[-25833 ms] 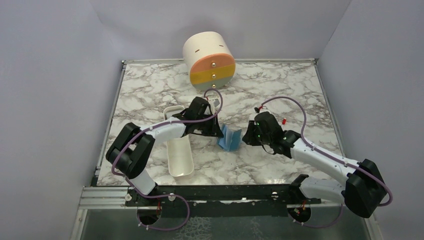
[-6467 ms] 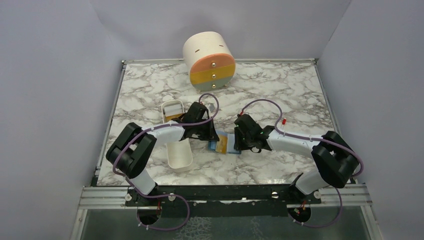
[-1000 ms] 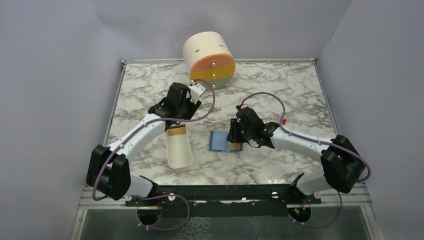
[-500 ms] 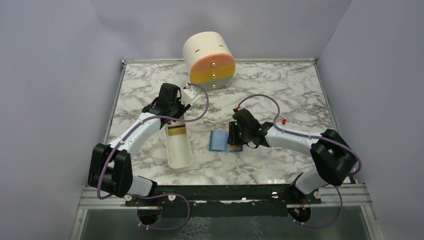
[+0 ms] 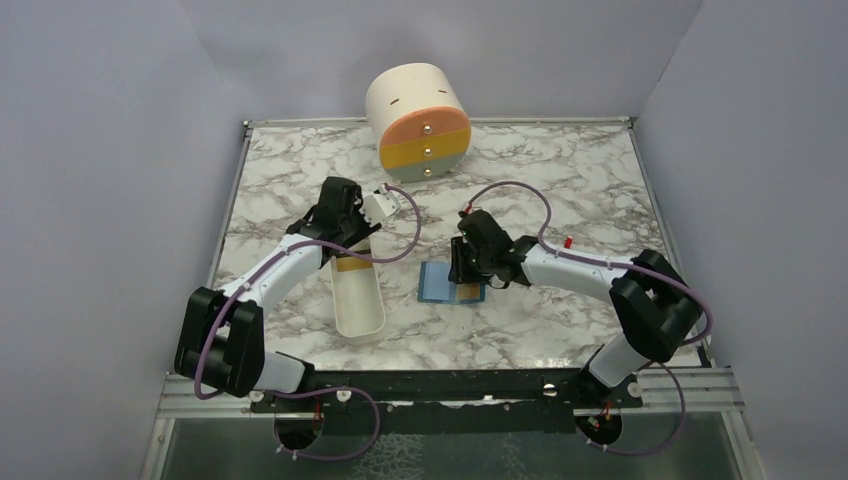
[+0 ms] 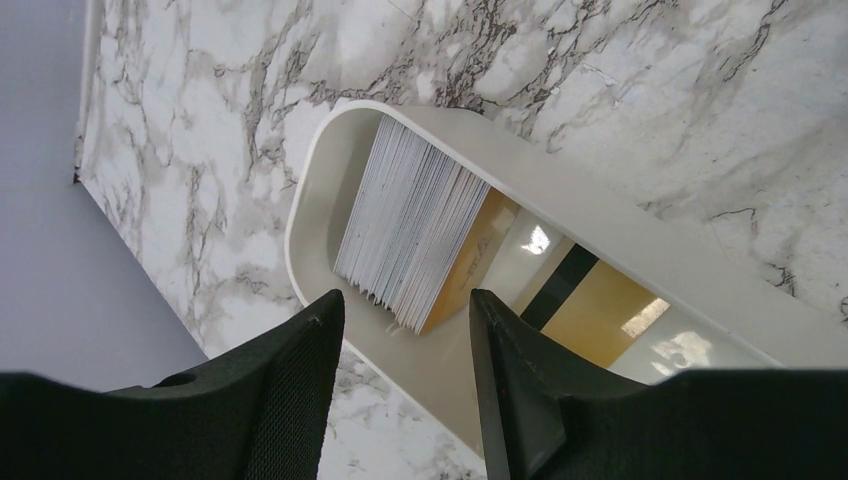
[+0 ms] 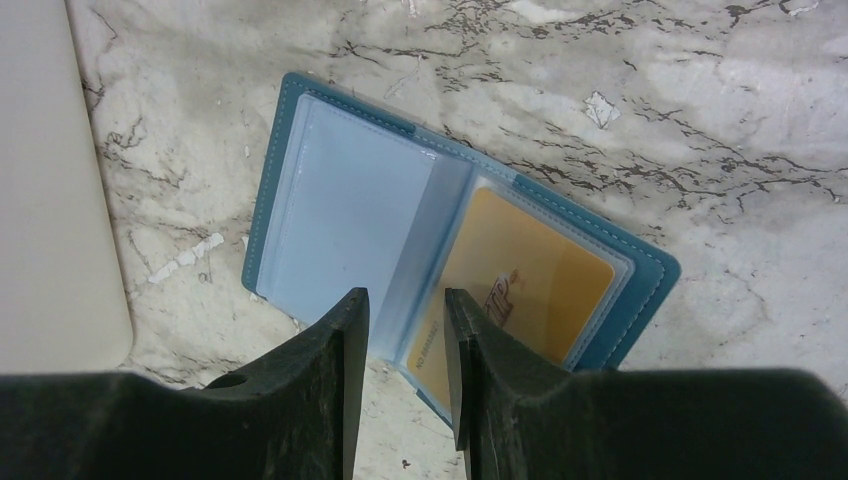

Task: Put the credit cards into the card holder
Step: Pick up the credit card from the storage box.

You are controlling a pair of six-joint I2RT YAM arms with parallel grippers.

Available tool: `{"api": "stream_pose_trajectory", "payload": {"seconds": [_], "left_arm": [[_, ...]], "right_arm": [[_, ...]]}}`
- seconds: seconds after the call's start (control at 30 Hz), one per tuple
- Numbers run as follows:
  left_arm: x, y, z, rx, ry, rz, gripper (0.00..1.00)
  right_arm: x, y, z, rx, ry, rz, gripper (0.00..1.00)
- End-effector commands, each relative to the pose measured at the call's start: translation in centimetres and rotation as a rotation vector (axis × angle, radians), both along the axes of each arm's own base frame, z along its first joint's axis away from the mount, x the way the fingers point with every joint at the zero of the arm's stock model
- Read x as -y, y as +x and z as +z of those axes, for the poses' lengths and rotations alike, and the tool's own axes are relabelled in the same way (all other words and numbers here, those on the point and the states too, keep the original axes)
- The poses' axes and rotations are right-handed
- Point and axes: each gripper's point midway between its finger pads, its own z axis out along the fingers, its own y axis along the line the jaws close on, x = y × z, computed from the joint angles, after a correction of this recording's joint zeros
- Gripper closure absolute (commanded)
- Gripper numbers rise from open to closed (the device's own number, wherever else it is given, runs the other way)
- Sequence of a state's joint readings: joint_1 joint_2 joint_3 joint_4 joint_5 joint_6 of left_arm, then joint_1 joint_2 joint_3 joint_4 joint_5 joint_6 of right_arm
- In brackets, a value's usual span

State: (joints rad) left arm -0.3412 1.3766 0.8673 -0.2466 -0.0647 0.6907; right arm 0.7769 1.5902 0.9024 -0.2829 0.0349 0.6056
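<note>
Left gripper point(image 6: 405, 300), jaws parted and empty, hangs over tightly stacked credit cards point(image 6: 410, 220); several could lift together. Right gripper point(image 7: 405, 298) hovers half-open above the card holder point(image 7: 330, 200).

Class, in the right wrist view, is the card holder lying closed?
No, the card holder lies spread open, with a gold card inside one clear sleeve.

- The card holder point(image 5: 440, 282) is lying on the table point(image 5: 560, 170), right of the tray point(image 5: 360, 315).
- Credit cards point(image 6: 410, 225) are standing in the tray; one card point(image 7: 525, 285) is sitting inside the card holder.
</note>
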Motion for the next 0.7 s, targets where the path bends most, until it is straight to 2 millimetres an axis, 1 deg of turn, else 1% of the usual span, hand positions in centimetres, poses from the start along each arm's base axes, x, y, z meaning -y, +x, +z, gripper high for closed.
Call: {"api": "stream_pose_trajectory", "payload": {"seconds": [0.0, 0.17, 0.33, 0.47, 0.57, 0.67], "left_arm": [[0.2, 0.8, 0.1, 0.045, 0.035, -0.065, 0.48], [0.0, 1.4, -0.2, 0.054, 0.068, -0.075, 0.47], [-0.1, 1.3, -1.4, 0.018, 0.095, -0.094, 0.48], [0.1, 1.1, -2.0, -0.006, 0.092, -0.109, 0.47], [-0.2, 1.2, -2.5, -0.017, 0.113, -0.105, 0.47], [0.1, 1.6, -2.4, -0.004, 0.104, -0.114, 0.47]], "right_arm": [[-0.5, 0.6, 0.4, 0.016, 0.013, 0.01, 0.66], [-0.5, 0.8, 0.5, 0.018, 0.01, 0.007, 0.66], [-0.6, 0.9, 0.7, 0.024, 0.01, 0.004, 0.66], [-0.5, 1.0, 0.7, 0.025, 0.003, 0.003, 0.66], [-0.5, 1.0, 0.7, 0.025, 0.004, 0.005, 0.66], [-0.6, 1.0, 0.7, 0.028, 0.01, 0.009, 0.66]]}}
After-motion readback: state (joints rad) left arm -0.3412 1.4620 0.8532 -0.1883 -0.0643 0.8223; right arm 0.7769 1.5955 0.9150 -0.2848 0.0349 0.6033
